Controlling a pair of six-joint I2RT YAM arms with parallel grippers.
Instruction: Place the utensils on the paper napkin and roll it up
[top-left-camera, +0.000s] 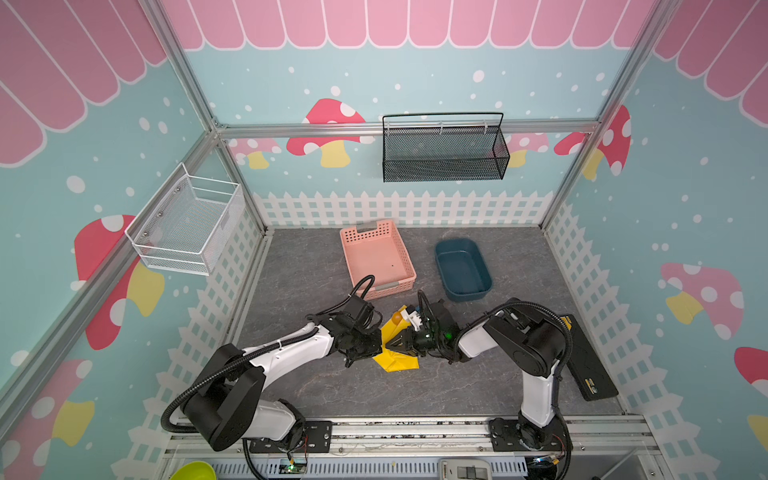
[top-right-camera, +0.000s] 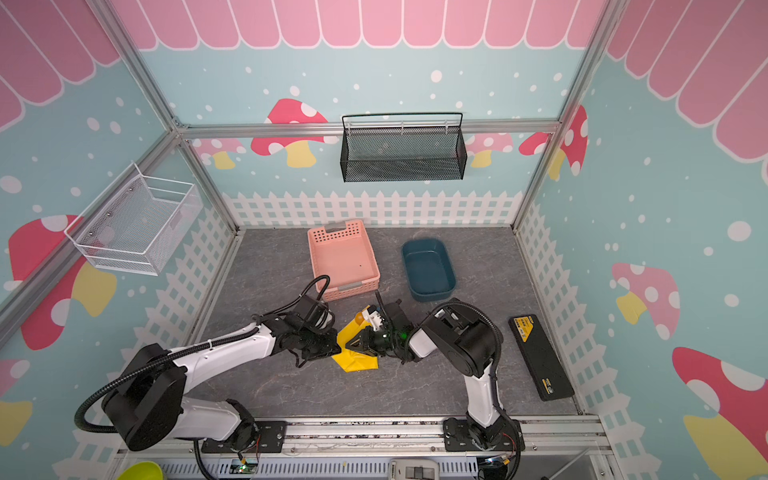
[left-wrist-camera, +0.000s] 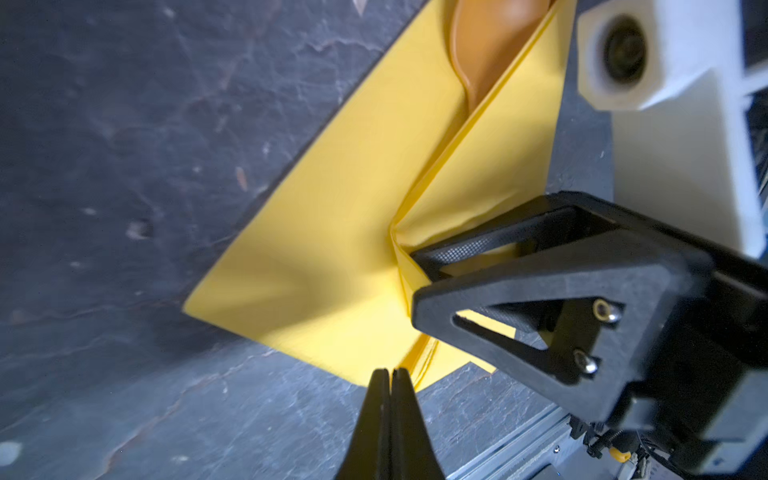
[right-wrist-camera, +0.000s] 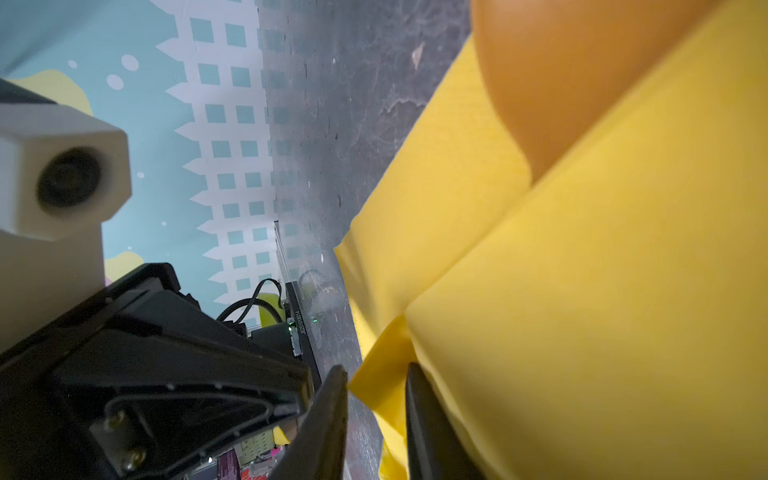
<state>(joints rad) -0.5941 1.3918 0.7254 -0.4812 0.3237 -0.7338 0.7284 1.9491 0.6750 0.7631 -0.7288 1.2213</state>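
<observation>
The yellow paper napkin (top-left-camera: 395, 362) (top-right-camera: 358, 365) lies on the grey table between my two grippers, folded over on itself. Of the utensils only the orange-tan spoon bowl (top-left-camera: 397, 318) (left-wrist-camera: 486, 50) (right-wrist-camera: 561, 75) sticks out at the far end; the fork and knife are hidden. My left gripper (top-left-camera: 377, 351) (left-wrist-camera: 390, 372) is shut, its tips at the napkin's near edge (left-wrist-camera: 332, 257), and no paper shows between them. My right gripper (top-left-camera: 388, 345) (left-wrist-camera: 415, 276) (right-wrist-camera: 376, 370) stands open, with a raised fold of the napkin (right-wrist-camera: 582, 291) loose between its fingers.
A pink perforated basket (top-left-camera: 392, 286) and a dark blue tub (top-left-camera: 467, 294) stand just behind the grippers. A black flat case (top-left-camera: 586, 357) lies at the right wall. A black mesh basket (top-left-camera: 444, 153) and a white wire one (top-left-camera: 187, 224) hang on the walls.
</observation>
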